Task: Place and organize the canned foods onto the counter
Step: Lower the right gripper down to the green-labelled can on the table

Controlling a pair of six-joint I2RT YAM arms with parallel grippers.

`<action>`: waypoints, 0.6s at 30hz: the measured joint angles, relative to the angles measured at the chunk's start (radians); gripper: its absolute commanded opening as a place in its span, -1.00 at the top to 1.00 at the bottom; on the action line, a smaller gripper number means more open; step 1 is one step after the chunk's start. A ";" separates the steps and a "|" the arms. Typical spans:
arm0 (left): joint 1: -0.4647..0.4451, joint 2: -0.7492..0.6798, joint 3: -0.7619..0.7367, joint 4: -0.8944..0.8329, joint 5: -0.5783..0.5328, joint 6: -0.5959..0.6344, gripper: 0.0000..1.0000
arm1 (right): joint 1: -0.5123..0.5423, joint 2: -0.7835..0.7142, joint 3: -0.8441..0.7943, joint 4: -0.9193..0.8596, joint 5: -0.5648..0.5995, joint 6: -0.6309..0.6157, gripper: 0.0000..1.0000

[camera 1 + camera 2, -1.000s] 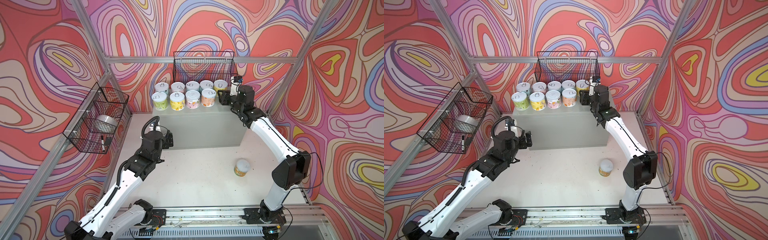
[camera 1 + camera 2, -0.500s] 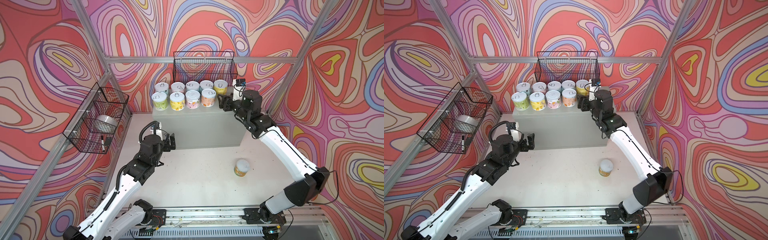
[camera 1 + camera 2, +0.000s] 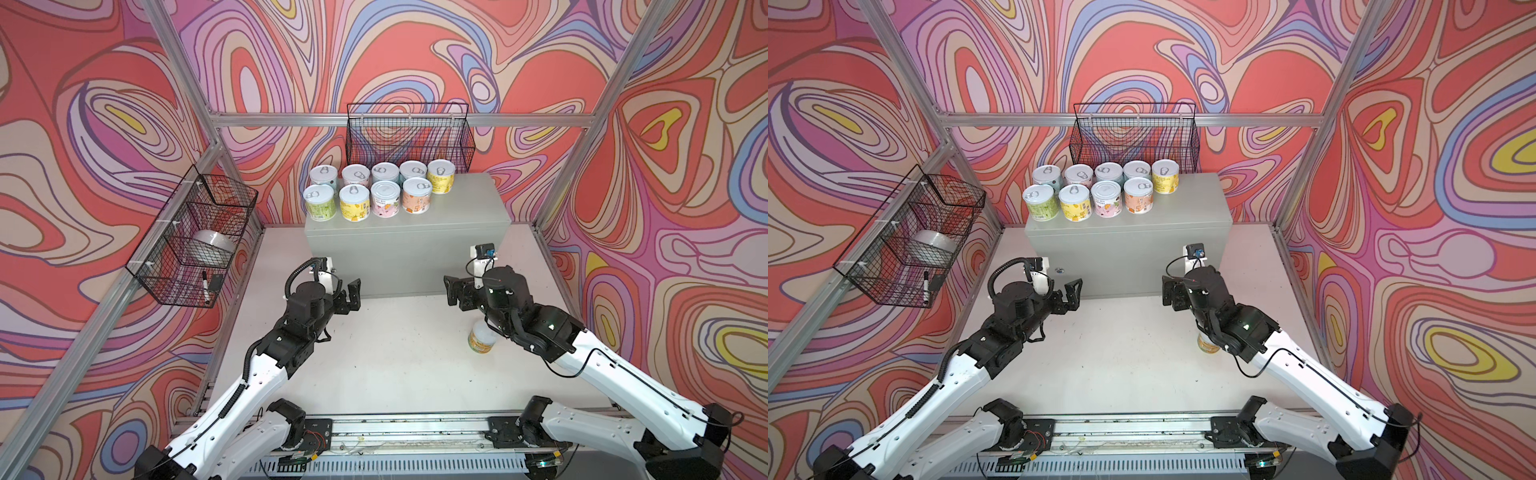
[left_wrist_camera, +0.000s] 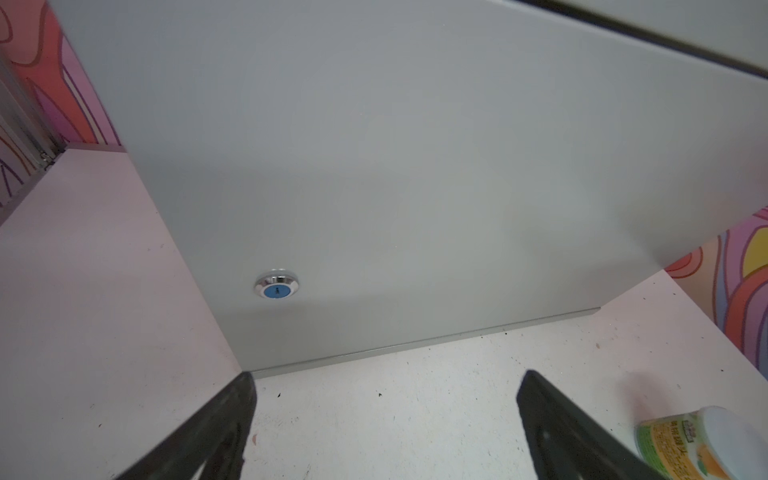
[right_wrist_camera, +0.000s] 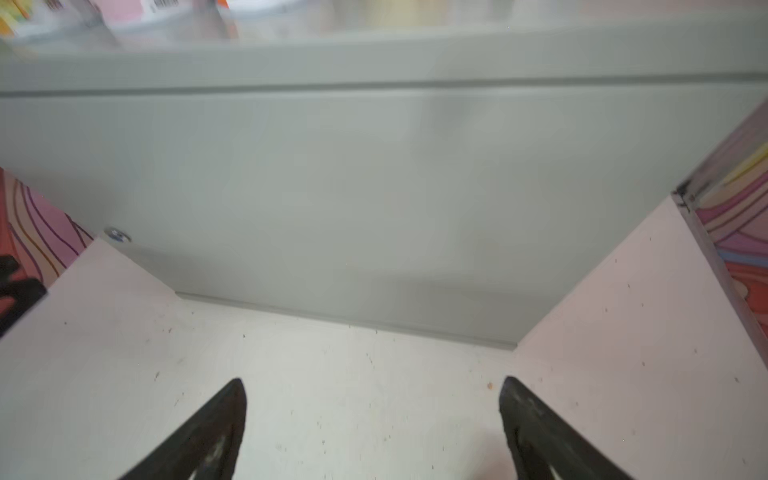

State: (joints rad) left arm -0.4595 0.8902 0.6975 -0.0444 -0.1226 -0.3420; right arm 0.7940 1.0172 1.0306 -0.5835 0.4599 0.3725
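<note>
Several canned foods stand in two rows on the left half of the counter (image 3: 469, 199) (image 3: 1200, 199); the yellow one (image 3: 441, 176) ends the back row and an orange one (image 3: 416, 195) the front row. One more can (image 3: 481, 340) (image 4: 690, 440) stands on the floor at the right, partly hidden in both top views by my right arm. My left gripper (image 3: 348, 296) (image 4: 388, 374) hangs open and holds nothing, low before the counter's front face near its lock (image 4: 276, 286). Open and holding nothing too, my right gripper (image 3: 455, 293) (image 5: 372, 379) faces the same face further right.
A black wire basket (image 3: 409, 137) hangs on the back wall just above the cans. Another wire basket (image 3: 195, 241) on the left wall holds a white roll and a marker. The arms' rail (image 3: 407, 428) runs along the front edge.
My right gripper let go of the yellow can at the end of the back row, opened, and drew back and slightly down before the counter. The left gripper dropped back slightly.
</note>
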 measured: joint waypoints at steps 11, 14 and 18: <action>-0.042 0.000 -0.003 0.017 0.008 -0.004 -1.00 | 0.156 -0.055 -0.093 -0.375 0.013 0.484 -0.96; -0.046 0.002 -0.020 0.036 0.006 -0.006 -1.00 | 0.187 -0.045 -0.108 -0.454 0.014 0.610 -0.96; -0.054 0.018 -0.039 0.061 0.006 -0.007 -1.00 | 0.211 -0.030 -0.155 -0.510 0.021 0.736 -0.96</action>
State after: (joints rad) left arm -0.5137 0.9077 0.6586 0.0166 -0.1162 -0.3492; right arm 1.0054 0.9871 0.8753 -1.0931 0.4812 1.1088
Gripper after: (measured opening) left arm 0.999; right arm 0.983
